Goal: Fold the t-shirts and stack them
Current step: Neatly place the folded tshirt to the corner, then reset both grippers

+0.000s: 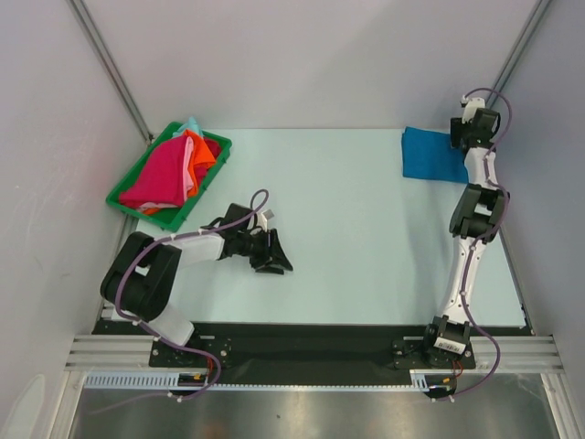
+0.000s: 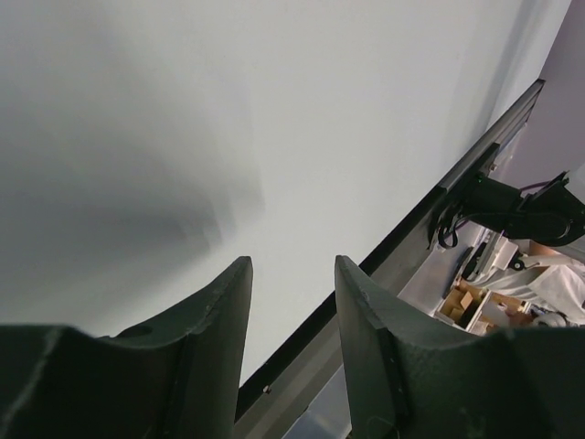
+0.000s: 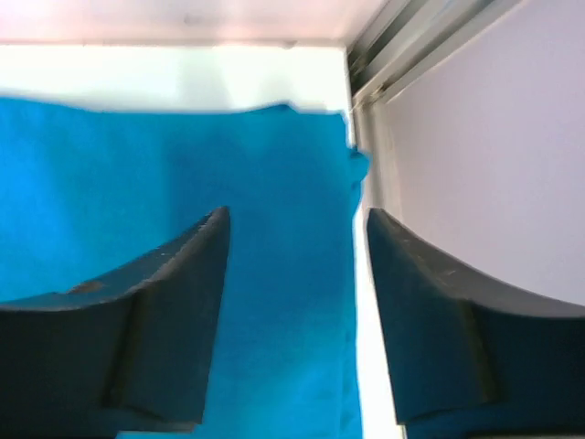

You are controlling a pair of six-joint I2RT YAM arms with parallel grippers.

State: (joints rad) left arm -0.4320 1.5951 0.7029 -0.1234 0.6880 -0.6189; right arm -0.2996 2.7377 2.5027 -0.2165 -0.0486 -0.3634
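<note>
Status: we see both jaws spread, nothing pinched. Left gripper (image 1: 272, 259) sits low over the tabletop (image 1: 347, 219), just right of the tray (image 1: 121, 198) and nearer the arm bases than it. In the left wrist view we get bare tabletop and the table's dark front edge between its fingers (image 2: 224, 311).

Right gripper (image 3: 297, 215) is well to the right of the tray, across the tabletop, with its arm stretched to the far side. It hangs over the right edge of the blue shirt (image 1: 430, 155). In the right wrist view blue cloth fills the gap under the jaws, but neither finger closes on it. We can't tell whether the tips touch the cloth.

Blue shirt lies flat as a folded rectangle, well apart from the tray, at the same far side of the tabletop.

Other shirts are heaped unfolded in the tray: magenta shirt (image 1: 157, 176) on top and taking most of it, orange shirt (image 1: 201, 151) along its right side, a pale pink strip (image 1: 187, 167) between those two, and mint shirt (image 1: 191, 123) poking out at the tray's far corner.
</note>
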